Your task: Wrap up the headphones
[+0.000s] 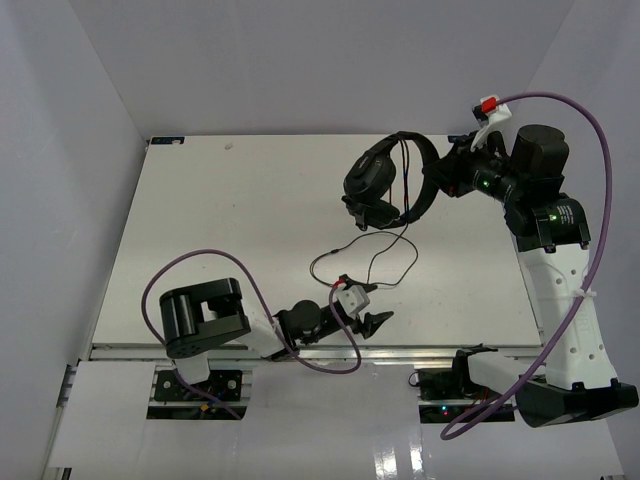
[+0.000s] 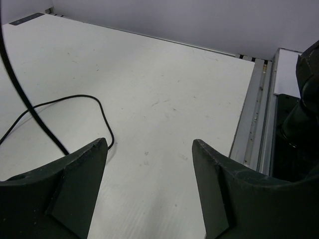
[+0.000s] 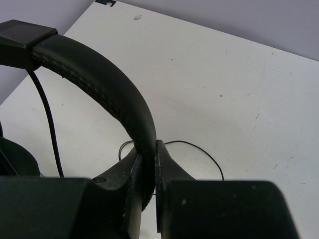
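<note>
- At the far right of the white table (image 1: pixel 200 230), the right gripper (image 3: pixel 147 152) pinches the headband (image 1: pixel 428 175) of the black headphones (image 1: pixel 385 190). Its two fingers are drawn narrow, with the padded band clamped between them.
- Seen from the right wrist, the headband arches up and to the left out of the jaws, its stitched edge facing the camera and the tabletop well behind it.
- From above, the two earcups (image 1: pixel 370 180) lie close together on the side of the band away from the gripper. They hang in the air, well above the surface.
- The thin dark cable (image 2: pixel 75 96) runs down from the earcups and spreads in loose loops on the middle of the table, between the headphones and the near edge.
- The left gripper (image 2: pixel 149 144) sits low by the near edge of the table, fingers spread wide and holding nothing. One bend of the cable curls on the table just ahead of its left finger (image 2: pixel 75 189).
- Thick purple robot cables (image 1: pixel 600 200) loop from each arm: one sweeps around the right arm's outer side, and another curls over the left arm near its base.
- Plain pale walls (image 1: pixel 300 60) close in the table on three sides.
</note>
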Action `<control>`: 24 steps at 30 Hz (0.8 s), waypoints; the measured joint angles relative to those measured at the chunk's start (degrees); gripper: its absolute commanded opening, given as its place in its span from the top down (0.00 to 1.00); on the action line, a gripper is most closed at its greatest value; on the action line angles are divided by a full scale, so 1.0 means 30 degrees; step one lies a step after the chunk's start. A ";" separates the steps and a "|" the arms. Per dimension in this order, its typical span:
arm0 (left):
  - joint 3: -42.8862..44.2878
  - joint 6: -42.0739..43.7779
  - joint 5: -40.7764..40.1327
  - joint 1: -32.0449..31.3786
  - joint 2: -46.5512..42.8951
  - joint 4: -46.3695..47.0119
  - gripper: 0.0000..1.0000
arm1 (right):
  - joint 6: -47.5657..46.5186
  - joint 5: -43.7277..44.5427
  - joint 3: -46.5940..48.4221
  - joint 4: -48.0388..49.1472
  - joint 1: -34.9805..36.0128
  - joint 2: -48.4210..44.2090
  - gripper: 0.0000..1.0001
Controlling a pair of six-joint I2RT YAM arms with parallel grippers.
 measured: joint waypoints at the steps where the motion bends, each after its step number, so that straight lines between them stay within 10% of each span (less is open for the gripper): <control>1: 0.0419 0.0049 -0.0143 0.0015 0.0444 0.0020 0.20 | -0.0005 -0.0044 0.0000 0.0000 0.0000 -0.0005 0.92; 14: 0.0599 -0.1103 -0.0831 0.1350 0.1693 0.0073 0.26 | -0.0021 -0.0285 -0.0248 0.0013 0.0000 -0.0076 0.92; 24: -0.1994 -0.2624 0.5256 0.0406 -0.1581 -0.0191 0.25 | -0.0021 -0.0392 -0.0312 0.0039 0.0000 -0.0152 0.92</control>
